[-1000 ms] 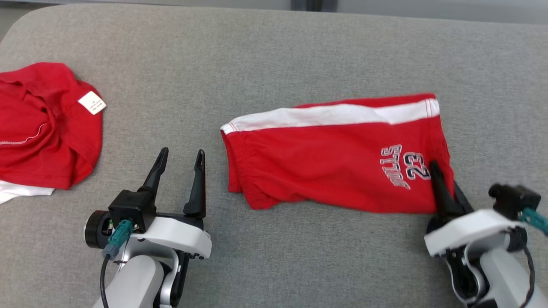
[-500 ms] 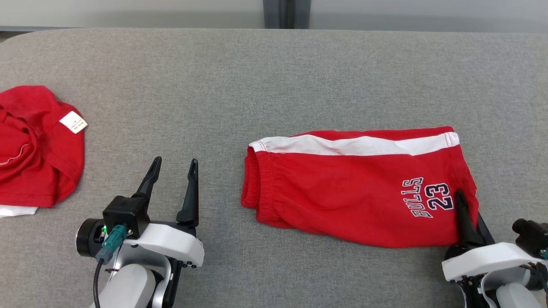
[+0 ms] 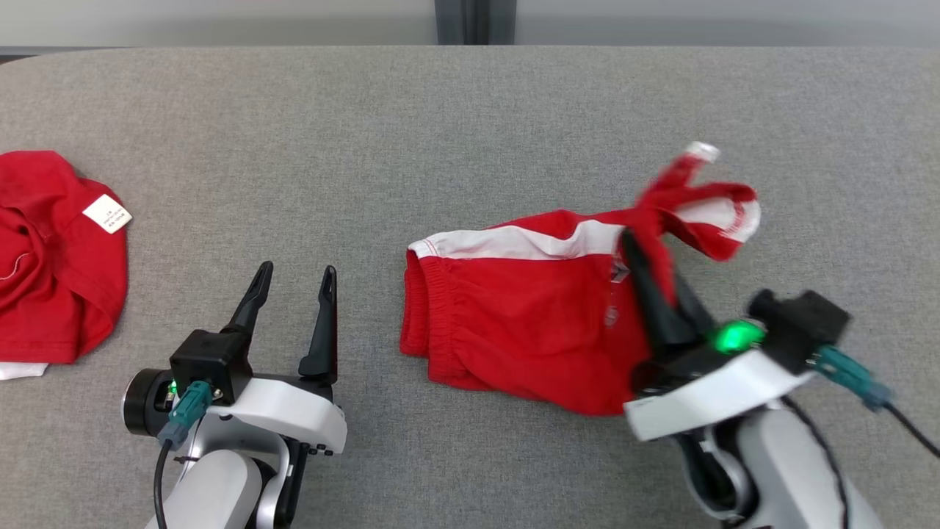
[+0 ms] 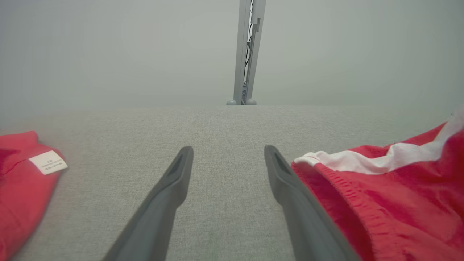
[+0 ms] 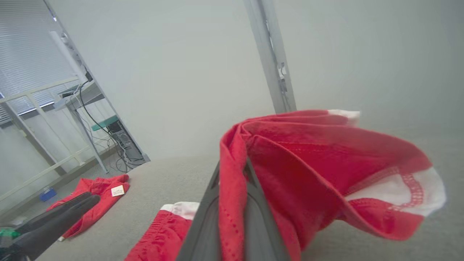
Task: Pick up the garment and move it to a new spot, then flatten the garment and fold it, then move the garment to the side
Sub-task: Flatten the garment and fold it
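The garment (image 3: 514, 323) is a pair of red shorts with a white side stripe, lying on the grey table (image 3: 470, 117). My right gripper (image 3: 637, 246) is shut on its right end, which hangs bunched and lifted off the surface (image 5: 308, 159); red cloth is pinched between the two fingers (image 5: 203, 224). The waistband end (image 4: 391, 203) still rests on the table. My left gripper (image 3: 297, 270) stands open with nothing in it, just left of the waistband, its right finger (image 4: 290, 192) close beside the cloth.
A second crumpled red garment (image 3: 51, 279) with a white label lies at the table's far left edge. A grey post (image 3: 474, 22) stands behind the table's far edge. Bare grey surface stretches behind and to the right of the shorts.
My right gripper has risen and swung left, pulling the shorts' right end up off the table and over the printed part. The left gripper kept still and open. The camera tilted earlier on.
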Controlling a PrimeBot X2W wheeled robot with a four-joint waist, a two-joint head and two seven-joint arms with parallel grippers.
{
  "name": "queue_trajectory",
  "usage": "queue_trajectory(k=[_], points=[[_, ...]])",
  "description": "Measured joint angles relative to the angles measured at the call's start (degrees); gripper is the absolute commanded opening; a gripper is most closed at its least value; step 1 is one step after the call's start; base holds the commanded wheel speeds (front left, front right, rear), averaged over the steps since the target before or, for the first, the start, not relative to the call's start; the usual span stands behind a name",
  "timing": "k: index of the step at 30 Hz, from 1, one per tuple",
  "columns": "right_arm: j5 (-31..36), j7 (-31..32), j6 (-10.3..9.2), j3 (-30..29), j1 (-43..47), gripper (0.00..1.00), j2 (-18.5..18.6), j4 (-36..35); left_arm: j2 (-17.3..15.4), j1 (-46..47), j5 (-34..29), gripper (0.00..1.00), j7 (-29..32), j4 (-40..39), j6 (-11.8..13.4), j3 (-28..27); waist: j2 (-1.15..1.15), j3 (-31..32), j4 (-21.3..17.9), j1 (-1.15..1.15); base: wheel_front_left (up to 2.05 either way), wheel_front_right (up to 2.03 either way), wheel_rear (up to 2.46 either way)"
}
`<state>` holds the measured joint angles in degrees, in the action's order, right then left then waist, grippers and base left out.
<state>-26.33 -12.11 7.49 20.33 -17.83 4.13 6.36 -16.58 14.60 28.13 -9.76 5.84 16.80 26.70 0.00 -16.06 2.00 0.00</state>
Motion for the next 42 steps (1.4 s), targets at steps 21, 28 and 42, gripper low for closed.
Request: queue_trajectory(k=[21, 28, 42], points=[[-11.8, -0.6, -0.01, 26.8, -13.7, 1.00, -1.3, 19.0, 2.3, 2.6, -0.4, 1.00, -0.5, 2.1, -1.1, 2.7, 0.00, -1.4, 4.1, 0.00, 0.00, 0.00, 0.00], [-15.6, -1.9, -0.01, 32.2, -15.8, 1.00, -1.3, 18.4, 2.5, 2.7, 0.1, 1.00, -0.9, 2.9, -1.1, 2.9, 0.00, -1.1, 3.7, 0.00, 0.00, 0.00, 0.00], [-8.4, -3.0, -0.01, 17.5, -7.4, 1.00, 6.6, -3.5, 0.8, 0.9, 0.8, 1.00, -1.4, 3.5, 0.1, 1.4, 0.00, 3.1, 1.8, 0.00, 0.00, 0.00, 0.00]])
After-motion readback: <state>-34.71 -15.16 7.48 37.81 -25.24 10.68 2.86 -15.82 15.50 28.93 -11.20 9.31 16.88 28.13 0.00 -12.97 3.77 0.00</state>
